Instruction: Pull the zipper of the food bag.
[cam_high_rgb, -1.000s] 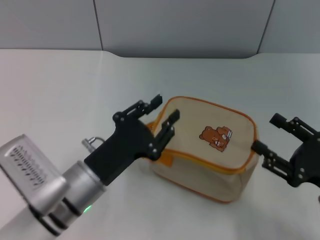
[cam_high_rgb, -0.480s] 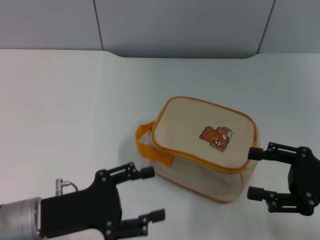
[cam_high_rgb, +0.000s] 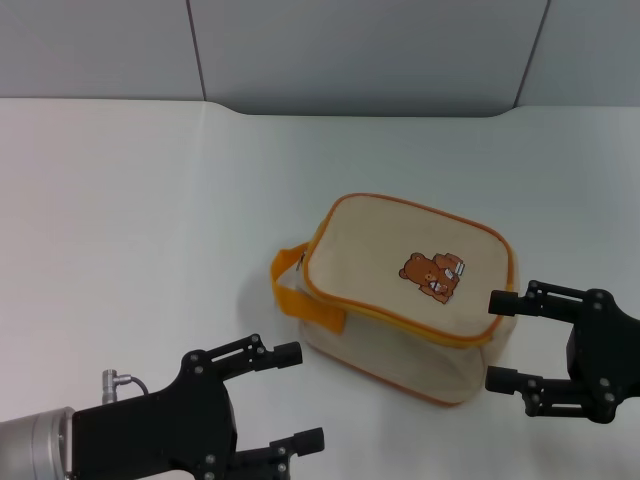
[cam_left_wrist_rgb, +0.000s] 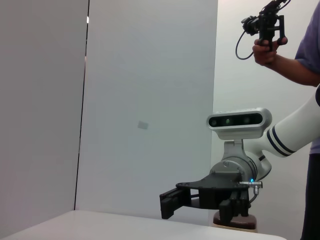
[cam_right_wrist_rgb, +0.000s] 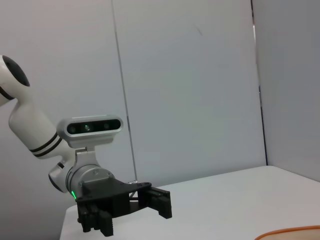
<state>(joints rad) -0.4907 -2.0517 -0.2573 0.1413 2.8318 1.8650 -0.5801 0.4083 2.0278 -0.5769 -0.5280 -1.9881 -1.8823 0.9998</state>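
both hands spread: left hand (cam_high_rgb: 292, 398) off the food bag (cam_high_rgb: 408, 292) on the counter (cam_high_rgb: 140, 220), right hand (cam_high_rgb: 500, 340) just beside it.

matt beige canvas food bag (cam_high_rgb: 400, 300), matt black plastic left gripper (cam_high_rgb: 295, 396), smooth white table (cam_high_rgb: 130, 220)

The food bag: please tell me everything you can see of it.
The food bag is a small boxy bag of beige canvas-like cloth with orange piping, an orange loop handle on its left end and a brown bear print on the upper panel. It lies on the white table, and neither tool touches it.
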